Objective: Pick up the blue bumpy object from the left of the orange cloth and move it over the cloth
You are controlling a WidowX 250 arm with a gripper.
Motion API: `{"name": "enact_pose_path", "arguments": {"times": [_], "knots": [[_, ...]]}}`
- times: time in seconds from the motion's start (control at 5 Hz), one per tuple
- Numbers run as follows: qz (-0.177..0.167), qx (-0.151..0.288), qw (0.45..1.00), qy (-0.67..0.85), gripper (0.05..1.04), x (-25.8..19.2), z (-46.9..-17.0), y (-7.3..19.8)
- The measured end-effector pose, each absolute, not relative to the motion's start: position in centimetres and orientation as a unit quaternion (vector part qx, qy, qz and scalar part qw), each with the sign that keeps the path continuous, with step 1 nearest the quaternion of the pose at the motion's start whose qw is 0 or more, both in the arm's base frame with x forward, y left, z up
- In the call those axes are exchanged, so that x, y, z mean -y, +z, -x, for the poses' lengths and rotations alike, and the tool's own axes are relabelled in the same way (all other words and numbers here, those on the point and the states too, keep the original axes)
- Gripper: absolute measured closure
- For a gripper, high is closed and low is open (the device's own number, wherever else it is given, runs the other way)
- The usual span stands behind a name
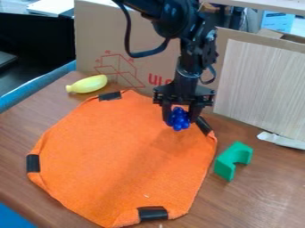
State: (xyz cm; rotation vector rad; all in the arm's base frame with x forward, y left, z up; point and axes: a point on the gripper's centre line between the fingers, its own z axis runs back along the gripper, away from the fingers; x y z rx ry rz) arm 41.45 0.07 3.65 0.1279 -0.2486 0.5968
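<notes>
Claw [179, 120] clamped on blue grapes [179, 119], held over far right part of orange cloth [125, 156]
Arm [184, 58] comes in from the top edge, claw pointing down, w/ the grapes btwn its fingers & hanging a bit below them; cloth lies on the brown tabletop [268, 187] w/ black tape [152, 213] at its near edge, plus more bits at L, far L & far R edges; yellow banana [89, 84] on its side, just past the cloth's far L edge; green block [232, 160] w/ a notch sits R of cloth, near it but apart; cardboard [131, 58] stands upright along the far side, light wood-look panel [262, 84] at far R, white scrap [281, 140] at its foot
</notes>
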Motion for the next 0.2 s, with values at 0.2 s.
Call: {"name": "enact_pose_path", "arguments": {"times": [0.2], "knots": [[-0.058, 0.123, 0.95, 0.28, 0.372, 0.68, -41.23, 3.1]]}}
